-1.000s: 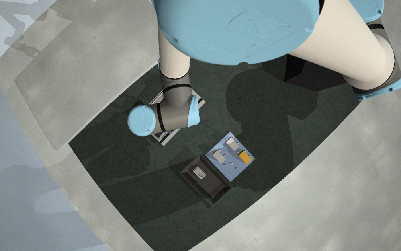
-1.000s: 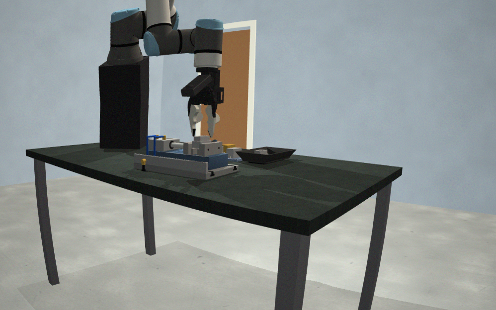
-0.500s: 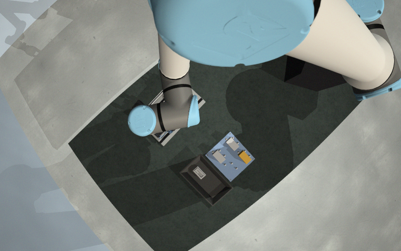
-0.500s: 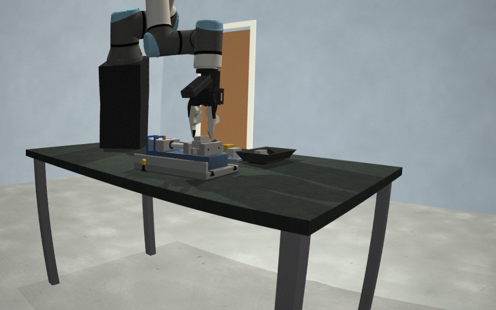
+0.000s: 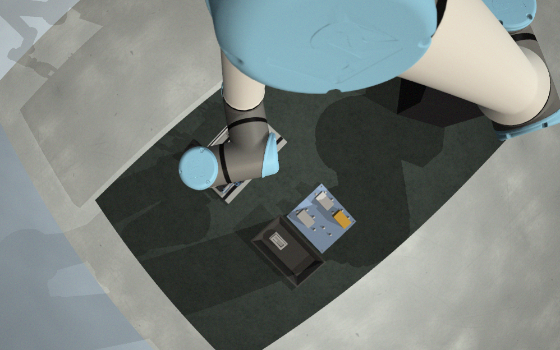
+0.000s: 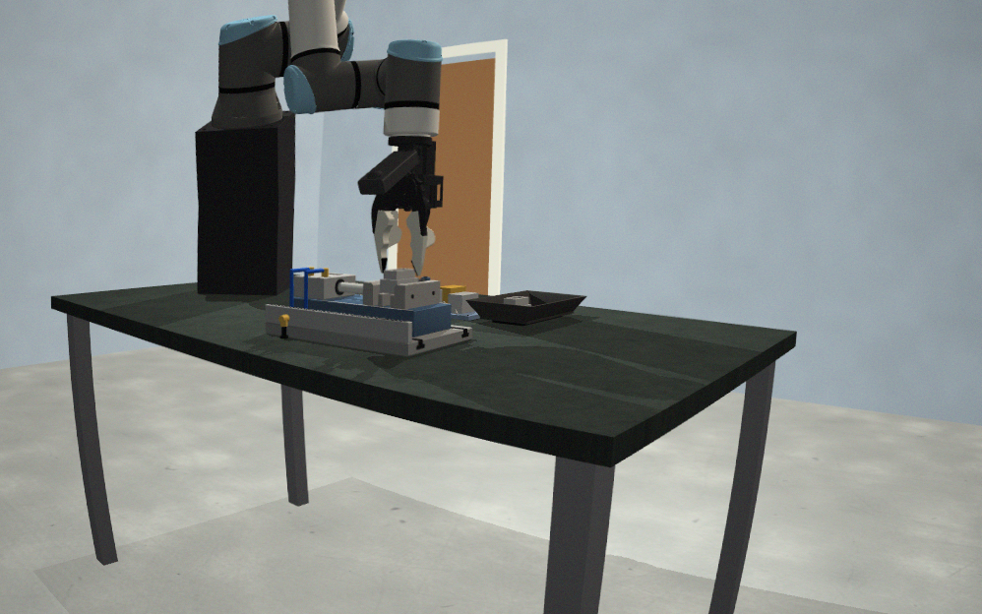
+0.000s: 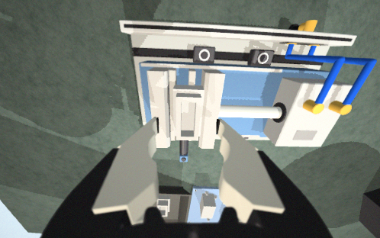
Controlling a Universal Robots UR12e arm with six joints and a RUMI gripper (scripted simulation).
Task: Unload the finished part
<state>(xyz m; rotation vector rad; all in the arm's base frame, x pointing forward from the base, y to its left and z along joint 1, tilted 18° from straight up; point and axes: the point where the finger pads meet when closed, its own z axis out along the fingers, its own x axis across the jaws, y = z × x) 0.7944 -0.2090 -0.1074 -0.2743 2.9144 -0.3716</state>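
The finished part (image 7: pixel 186 114), a pale block with a pocket on top, sits between the two jaws of the vise (image 7: pixel 229 88); it also shows in the exterior view (image 6: pixel 400 276). My gripper (image 7: pixel 188 119) hangs straight above it, open and empty, with a fingertip on each side of the jaws; in the exterior view the gripper's tips (image 6: pixel 400 269) are just above the part. The black outfeed tray (image 5: pixel 287 251) holds one pocketed block (image 5: pixel 278 241) in its upper-left half. In the top view the wrist (image 5: pixel 231 160) hides the vise.
A blue fixture plate (image 5: pixel 321 217) with two pale blocks and an orange block lies beside the tray. The vise has blue hoses (image 7: pixel 336 72) and a cylinder body (image 7: pixel 309 114) at one end. The black robot pedestal (image 6: pixel 244 206) stands at the table's back.
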